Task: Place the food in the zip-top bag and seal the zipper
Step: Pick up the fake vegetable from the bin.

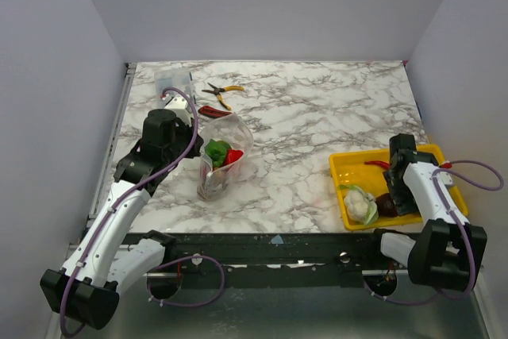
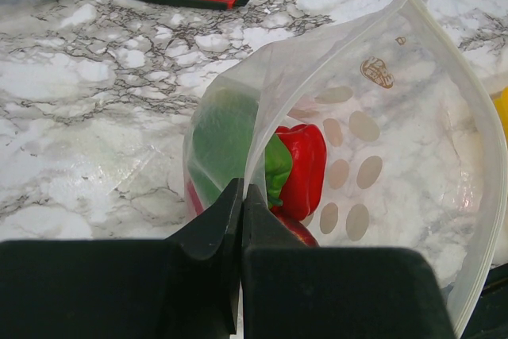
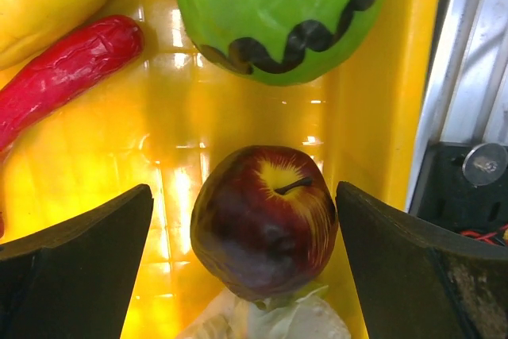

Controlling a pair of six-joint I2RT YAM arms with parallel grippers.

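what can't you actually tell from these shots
- Left wrist: the left gripper covers the lower part of the zip-top bag, so the food inside cannot be counted.
- Right wrist: the pale leafy piece is cut off by the bottom edge.
- Top: the right arm hides part of the yellow tray; the contents of the clear box are too small.

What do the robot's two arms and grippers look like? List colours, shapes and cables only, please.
The left arm and right arm both have white link shells joined by blocky black joint housings. A lilac cable loops loosely outside each arm. The left gripper and right gripper have matte black, wedge-shaped fingers tapering toward the tips.
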